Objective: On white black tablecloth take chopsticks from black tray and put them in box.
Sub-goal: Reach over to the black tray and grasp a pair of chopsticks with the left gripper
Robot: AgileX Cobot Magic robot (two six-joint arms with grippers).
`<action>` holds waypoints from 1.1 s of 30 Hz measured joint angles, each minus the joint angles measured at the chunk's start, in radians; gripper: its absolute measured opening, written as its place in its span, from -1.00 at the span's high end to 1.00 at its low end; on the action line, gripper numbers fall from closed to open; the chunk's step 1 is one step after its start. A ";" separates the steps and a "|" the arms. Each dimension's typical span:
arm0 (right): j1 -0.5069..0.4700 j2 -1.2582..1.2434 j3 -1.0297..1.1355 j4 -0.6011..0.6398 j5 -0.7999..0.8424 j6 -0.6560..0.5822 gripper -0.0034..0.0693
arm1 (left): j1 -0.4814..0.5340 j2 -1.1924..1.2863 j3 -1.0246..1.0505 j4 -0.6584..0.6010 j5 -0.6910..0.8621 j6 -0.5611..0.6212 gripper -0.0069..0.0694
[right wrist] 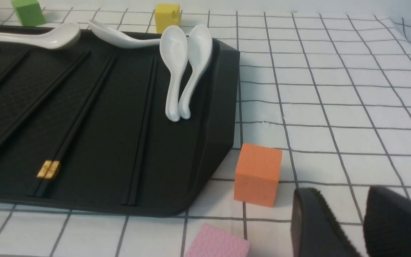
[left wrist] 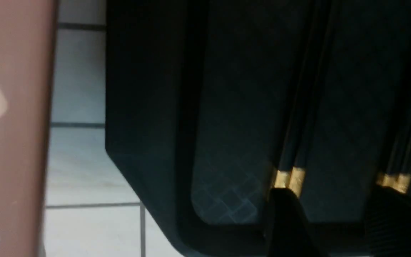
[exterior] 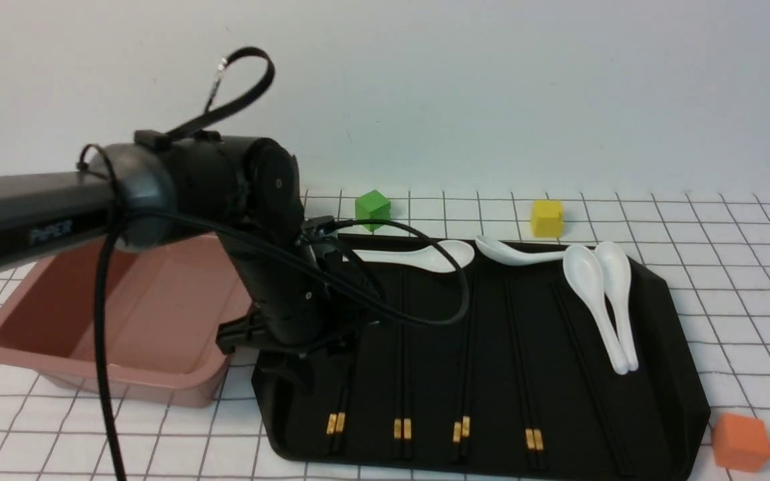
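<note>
The black tray (exterior: 679,347) lies on the checked tablecloth (exterior: 746,280). Several pairs of black chopsticks with gold bands (exterior: 402,374) lie lengthwise on it. The pinkish-brown box (exterior: 124,384) stands left of the tray and looks empty. My left gripper (exterior: 305,374) hangs low over the tray's near left corner. In the left wrist view it (left wrist: 330,194) is open, one fingertip (left wrist: 284,214) at the thick end of the leftmost pair (left wrist: 298,125), the other at the second pair (left wrist: 394,180). My right gripper (right wrist: 341,192) is open and empty over bare cloth, right of the tray (right wrist: 219,107).
Several white spoons (exterior: 599,300) lie on the tray's far part. A green cube (exterior: 373,210) and a yellow cube (exterior: 547,218) sit behind the tray. An orange cube (exterior: 740,441) sits off its near right corner, and a pink block (right wrist: 218,242) lies near it.
</note>
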 joint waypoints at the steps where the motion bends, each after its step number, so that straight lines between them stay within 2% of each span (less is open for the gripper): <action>1: 0.000 0.000 0.000 0.000 0.000 0.000 0.25 | 0.000 0.009 -0.001 0.003 -0.003 0.000 -0.03; 20: 0.000 0.000 0.000 0.000 0.000 0.000 0.25 | -0.110 0.084 -0.037 0.213 -0.050 -0.089 -0.03; 33: 0.000 0.000 0.000 -0.001 0.000 0.000 0.25 | -0.140 0.132 -0.047 0.280 -0.056 -0.168 -0.02</action>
